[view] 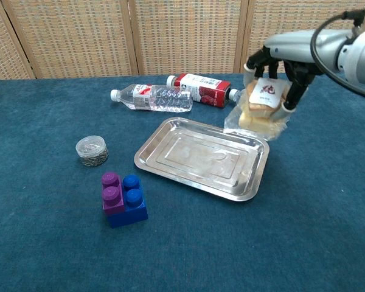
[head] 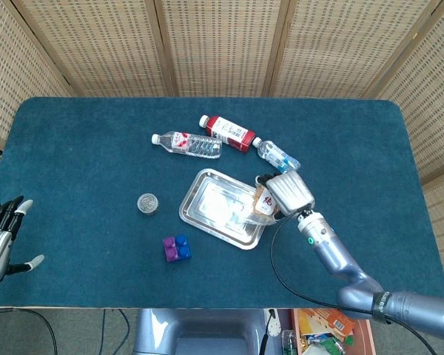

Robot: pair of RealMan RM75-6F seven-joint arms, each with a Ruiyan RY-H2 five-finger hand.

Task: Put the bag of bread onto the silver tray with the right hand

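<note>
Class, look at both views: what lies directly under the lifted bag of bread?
The clear bag of bread, held by the right hand, hangs over the silver metal tray's right edge. The bag hides the tabletop beneath.

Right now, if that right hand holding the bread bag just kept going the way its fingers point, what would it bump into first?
Probably nothing on the table; it would pass over the silver metal tray. The right hand holds the clear bag of bread above the tray's far right corner, fingers pointing nearly level. The bag might still touch something, though depth is unclear.

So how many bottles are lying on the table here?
3, in a row behind the silver tray: clear water bottle at left, red bottle in the middle, small blue-labelled bottle at right, partly hidden in the chest view.
</note>
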